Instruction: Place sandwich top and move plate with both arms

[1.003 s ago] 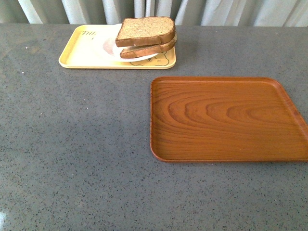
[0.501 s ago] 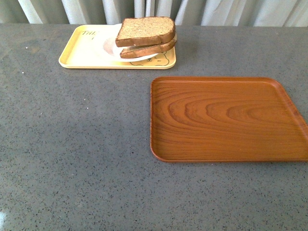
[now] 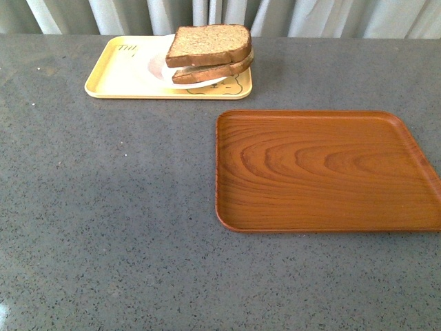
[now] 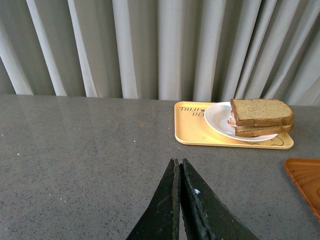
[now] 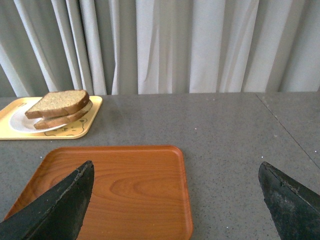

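Already the sandwich top (image 3: 209, 43) lies on the lower slice (image 3: 213, 69), the stack seated on the plate (image 4: 220, 121), which rests on the right half of the yellow tray (image 3: 120, 74) at about eleven o'clock on the grey table (image 3: 103, 207). The plate's rim shows bare on the side away from the wooden tray, and the bread overhangs it slightly toward the tray's right edge. The yellow tray's far edge lies near the curtain (image 4: 150, 45). The wooden tray (image 3: 324, 169) sits at about three o'clock, close to the yellow tray, with a strip of bare table between them; its right edge runs out of the front view. From six round to nine o'clock the table is open grey surface.

Neither arm shows in the front view. The left gripper (image 4: 177, 167) has its fingers pressed together with nothing between them, above bare table. The right gripper (image 5: 175, 182) is spread wide and holds nothing, one finger (image 5: 60, 210) over the wooden tray's near corner, the other over bare table
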